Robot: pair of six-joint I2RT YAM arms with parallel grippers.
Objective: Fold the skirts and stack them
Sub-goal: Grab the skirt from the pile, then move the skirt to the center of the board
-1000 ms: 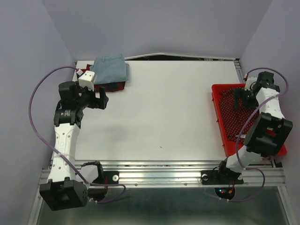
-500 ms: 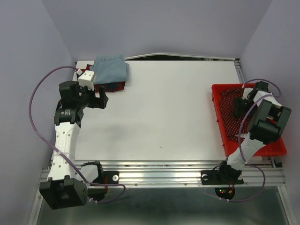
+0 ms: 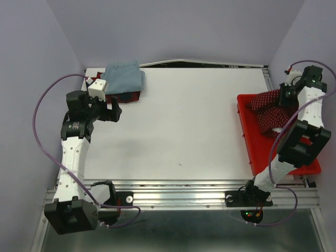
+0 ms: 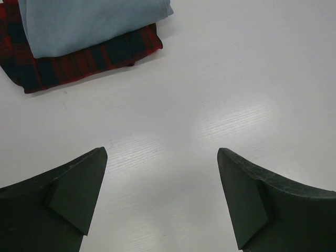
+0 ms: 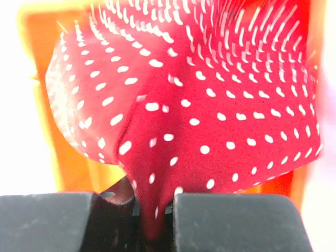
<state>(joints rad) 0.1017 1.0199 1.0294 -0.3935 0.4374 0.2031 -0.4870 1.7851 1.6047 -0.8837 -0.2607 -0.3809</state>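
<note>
A dark red skirt with tiny white dots [image 3: 269, 107] hangs bunched above the red tray [image 3: 252, 144] at the right, lifted partly out of it. My right gripper [image 3: 287, 93] is shut on a fold of that dotted skirt [image 5: 173, 121]; the cloth is pinched between the two fingers [image 5: 231, 220]. At the far left corner the pale blue skirt [image 3: 124, 76] lies folded on top of the dark red-and-navy plaid skirt [image 3: 126, 97]; the left wrist view shows both, the blue skirt [image 4: 89, 21] over the plaid skirt [image 4: 79, 63]. My left gripper [image 4: 163, 197] stands open just in front of that stack, nothing between its fingers.
The white table [image 3: 178, 131] spreads between the stack and the tray. A purple cable [image 3: 42, 115] loops beside the left arm. The grey walls close in on both sides, and a metal rail [image 3: 178, 197] runs along the near edge.
My right gripper has shut on the dotted skirt and risen toward the far right, pulling the cloth up out of the tray. The left arm has not moved.
</note>
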